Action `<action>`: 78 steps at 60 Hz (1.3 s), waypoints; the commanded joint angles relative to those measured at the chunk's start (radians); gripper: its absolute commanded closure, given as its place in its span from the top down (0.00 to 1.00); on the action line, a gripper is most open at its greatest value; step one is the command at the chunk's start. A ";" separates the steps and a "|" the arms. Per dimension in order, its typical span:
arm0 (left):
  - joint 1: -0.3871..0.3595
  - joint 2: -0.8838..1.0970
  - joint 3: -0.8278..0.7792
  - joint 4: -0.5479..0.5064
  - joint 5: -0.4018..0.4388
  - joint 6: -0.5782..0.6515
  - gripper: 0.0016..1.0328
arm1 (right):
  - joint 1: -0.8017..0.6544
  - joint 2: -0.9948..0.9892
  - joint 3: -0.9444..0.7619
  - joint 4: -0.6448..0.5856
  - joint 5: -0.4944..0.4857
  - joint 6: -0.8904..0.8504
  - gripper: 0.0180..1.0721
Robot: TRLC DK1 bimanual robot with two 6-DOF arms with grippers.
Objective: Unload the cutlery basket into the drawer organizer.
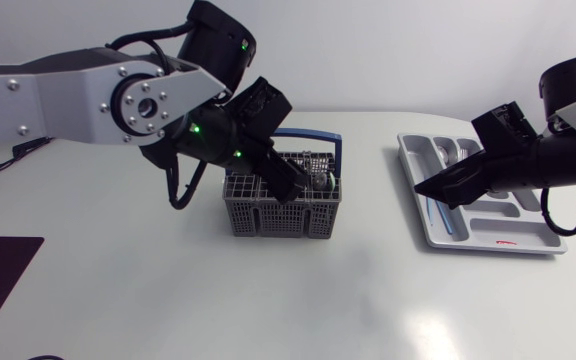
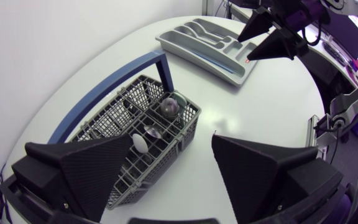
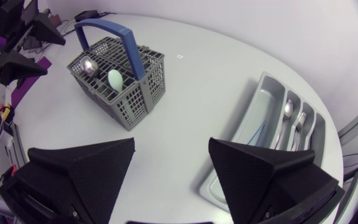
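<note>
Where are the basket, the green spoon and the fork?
Basket [image 3: 146, 93]: right wrist view, on its grey side wall.
Green spoon [image 3: 115, 78]: right wrist view, on its rounded end.
Fork [image 3: 299, 127]: right wrist view, just below its prongs.

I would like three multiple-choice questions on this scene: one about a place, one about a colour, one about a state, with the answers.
1. Of basket and organizer, the left tool is over: A the basket; B the organizer; C neither.
2. The basket's handle is: A red; B blue; C yellow.
3. The right tool is: A open and empty; B shut and empty; C shut on something.
Answers: 1 A, it hangs above the basket's cells; 2 B, the arch is blue; 3 A, its jaws stand apart with nothing between.
</note>
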 commanded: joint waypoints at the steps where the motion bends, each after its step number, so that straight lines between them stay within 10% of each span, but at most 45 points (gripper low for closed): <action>1: -0.012 0.011 0.042 -0.016 -0.049 -0.035 0.93 | 0.046 -0.016 -0.023 0.004 0.002 0.043 0.82; 78: 0.183 -0.082 -0.052 -0.078 -0.097 -0.032 0.93 | 0.631 0.400 0.404 0.037 0.168 0.648 0.78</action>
